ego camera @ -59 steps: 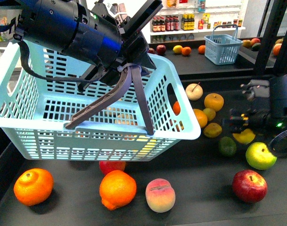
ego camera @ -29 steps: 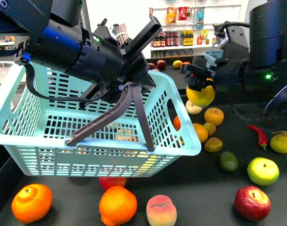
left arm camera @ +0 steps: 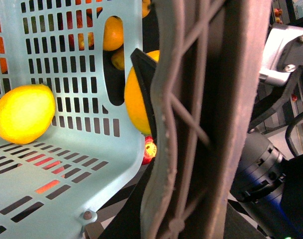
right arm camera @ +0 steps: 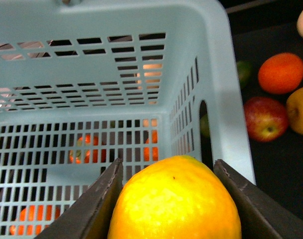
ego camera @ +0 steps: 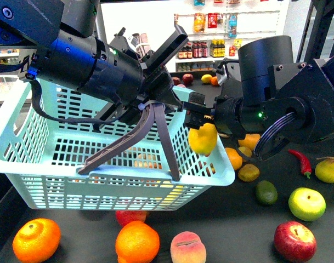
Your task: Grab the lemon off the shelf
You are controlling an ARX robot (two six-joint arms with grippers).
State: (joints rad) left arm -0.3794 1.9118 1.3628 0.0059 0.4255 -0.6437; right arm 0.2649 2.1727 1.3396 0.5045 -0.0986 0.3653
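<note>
While we start nearest, shelf (ego camera: 238,224): oranges (ego camera: 136,241) lie at six o'clock, below the basket (ego camera: 101,183).
Basket: hangs from our left gripper (ego camera: 150,101), which is clamped on its handle (ego camera: 123,143).
Lemon (ego camera: 202,139): clamped in our right gripper (ego camera: 202,127), at the basket's three o'clock rim, long axis upright.
Way in: nine o'clock, we judge; the handle is nearby.

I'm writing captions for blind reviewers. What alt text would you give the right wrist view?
The right gripper clamps a bright yellow lemon between its two dark fingers. Beyond it is the open inside of a light blue slotted basket, and beside the basket a red apple and an orange lie on the black shelf deck.
</note>
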